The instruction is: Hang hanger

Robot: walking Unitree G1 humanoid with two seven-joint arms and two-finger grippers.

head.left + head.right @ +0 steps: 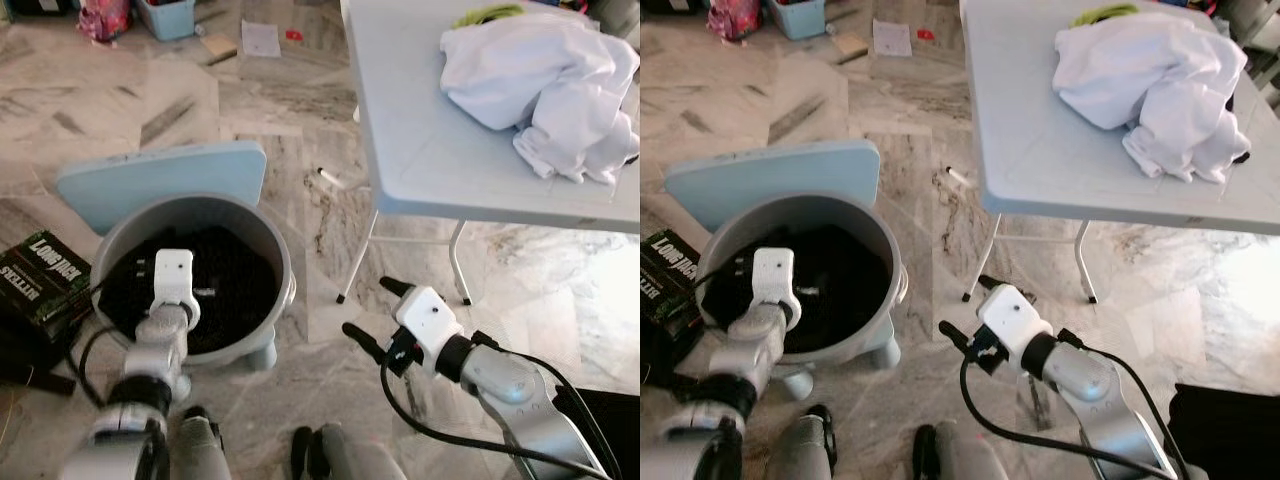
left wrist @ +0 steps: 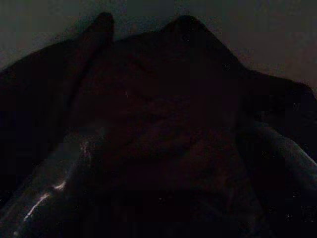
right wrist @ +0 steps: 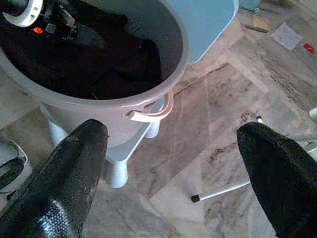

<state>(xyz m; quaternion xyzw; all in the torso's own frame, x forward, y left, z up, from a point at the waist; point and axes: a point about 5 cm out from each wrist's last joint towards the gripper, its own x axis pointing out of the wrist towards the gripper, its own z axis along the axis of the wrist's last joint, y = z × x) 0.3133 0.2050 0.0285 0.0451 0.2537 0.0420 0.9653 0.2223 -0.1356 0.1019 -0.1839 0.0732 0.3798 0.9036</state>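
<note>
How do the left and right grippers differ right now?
The left gripper reaches down into the grey bucket among dark clothes; the right gripper hangs over bare marble floor. The right one's fingers are spread wide and empty; the left one's are too dark to judge. Both have white wrist housings.

Grey bucket point(image 1: 270, 300) w/ dark clothes; white cloth point(image 1: 545, 85) on table point(image 1: 420, 150).
</note>
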